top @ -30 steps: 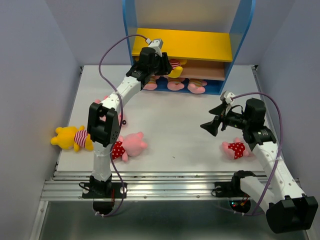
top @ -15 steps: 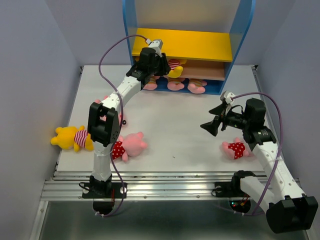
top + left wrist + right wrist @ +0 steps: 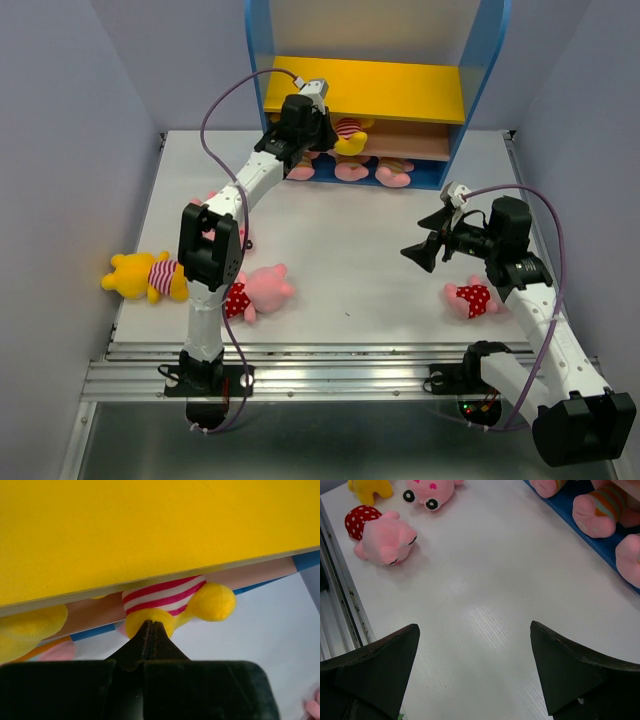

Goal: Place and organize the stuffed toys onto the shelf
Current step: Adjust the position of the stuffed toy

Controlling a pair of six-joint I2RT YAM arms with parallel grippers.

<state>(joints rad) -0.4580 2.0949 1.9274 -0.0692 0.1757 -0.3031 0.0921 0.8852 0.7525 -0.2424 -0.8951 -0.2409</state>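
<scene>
The shelf (image 3: pixel 400 92) stands at the back, with blue side panels, a yellow upper board, a brown middle board and a blue base. A yellow bear in a red-striped shirt (image 3: pixel 350 130) lies on the middle board. My left gripper (image 3: pixel 318 132) is shut, its tips (image 3: pixel 151 624) pressed against that bear's (image 3: pixel 165 592) yellow leg under the yellow board (image 3: pixel 150 530), nothing between the fingers. Three pink pigs (image 3: pixel 352 170) lie on the blue base. My right gripper (image 3: pixel 418 252) hovers open over bare table (image 3: pixel 474 626), left of a red-dotted pig (image 3: pixel 470 297).
Loose toys on the table: a yellow bear (image 3: pixel 140 275) at the left edge, a red-dotted pig (image 3: pixel 258 290) by the left arm's base, a pink toy (image 3: pixel 215 205) partly hidden behind the left arm. The right wrist view shows that pig (image 3: pixel 380 532) and the shelf's pigs (image 3: pixel 597 512).
The left gripper's fingers have closed together at the bear on the middle board. The arms and the toys have barely moved.
</scene>
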